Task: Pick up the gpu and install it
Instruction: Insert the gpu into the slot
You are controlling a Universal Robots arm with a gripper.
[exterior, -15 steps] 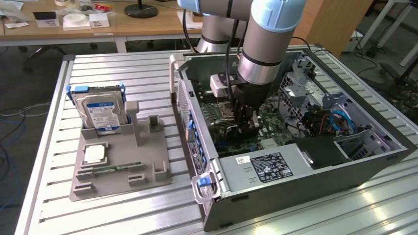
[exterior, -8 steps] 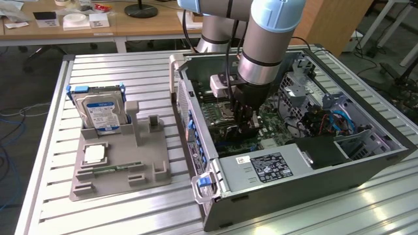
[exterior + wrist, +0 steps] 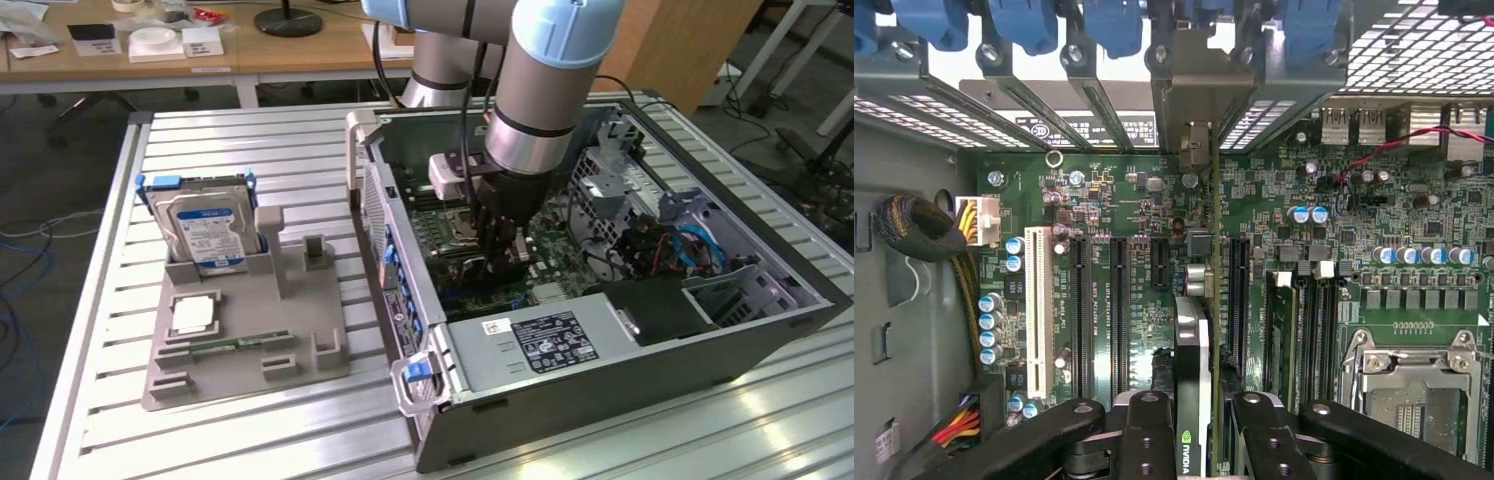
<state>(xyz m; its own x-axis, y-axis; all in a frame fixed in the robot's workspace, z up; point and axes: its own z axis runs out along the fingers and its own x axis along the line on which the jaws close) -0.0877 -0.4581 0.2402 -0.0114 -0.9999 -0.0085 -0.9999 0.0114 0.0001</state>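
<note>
- A robot arm (image 3: 541, 90) reaches down from above into an open computer case (image 3: 601, 340) that lies on its side on a slatted metal table (image 3: 254, 140).
- In the exterior view, the gripper (image 3: 505, 262) is low inside the case, just above the green motherboard (image 3: 447, 235).
- In the wrist view, the gripper (image 3: 1194, 420) has its two black fingers (image 3: 1144, 440) closed on the gpu (image 3: 1194, 350), one on each side of the card.
- The gpu is seen edge-on, standing upright between the fingers. Its thin edge runs away from the gripper toward the rear of the case.
- A small green logo shows on the gpu's near edge, right between the fingers.
- The pale metal end bracket (image 3: 1186, 90) of the gpu stands up at the far end, among the blue slot clips (image 3: 1114, 25) along the case's back wall.
- The card stands in line with the long black expansion slots (image 3: 1119, 310) on the motherboard, with a white slot (image 3: 1037, 310) further to one side. Whether the card is fully seated cannot be told.
- An empty processor socket (image 3: 1414, 395) lies on the motherboard beside the gripper.
- On the exterior view's left, well apart from the case, a grey parts holder (image 3: 247, 330) sits on the table with a silver hard drive (image 3: 207, 235) standing upright in it.
- A narrow green memory stick (image 3: 234, 345) lies flat in the same holder.
</note>
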